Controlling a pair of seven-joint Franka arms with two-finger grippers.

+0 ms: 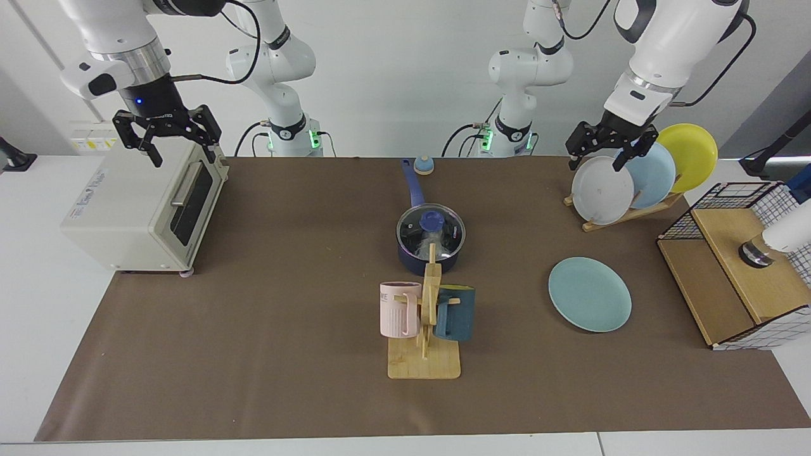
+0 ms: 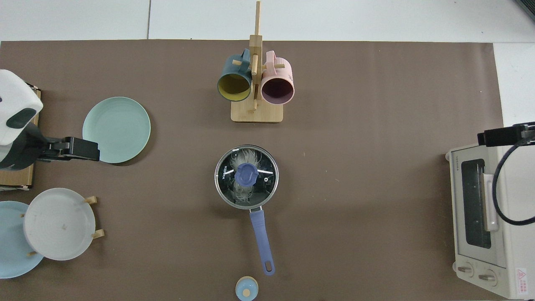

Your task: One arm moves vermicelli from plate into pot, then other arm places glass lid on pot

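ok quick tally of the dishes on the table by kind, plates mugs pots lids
plates: 4 (teal plate, grey plate, light-blue plate, yellow plate)
mugs: 2 (pink mug, dark teal mug)
pots: 1 (pot)
glass lids: 1 (glass lid)
total: 8

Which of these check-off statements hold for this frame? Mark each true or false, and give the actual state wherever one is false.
1. The glass lid sits on the pot. True.
2. The vermicelli lies on the plate. False: the plate is bare and the white strands show through the lid, inside the pot.
3. The right gripper holds the lid's knob. False: it is open and empty, raised above the toaster oven.
4. The left gripper hangs open by the dish rack. True.
5. Both mugs hang on the wooden mug stand. True.
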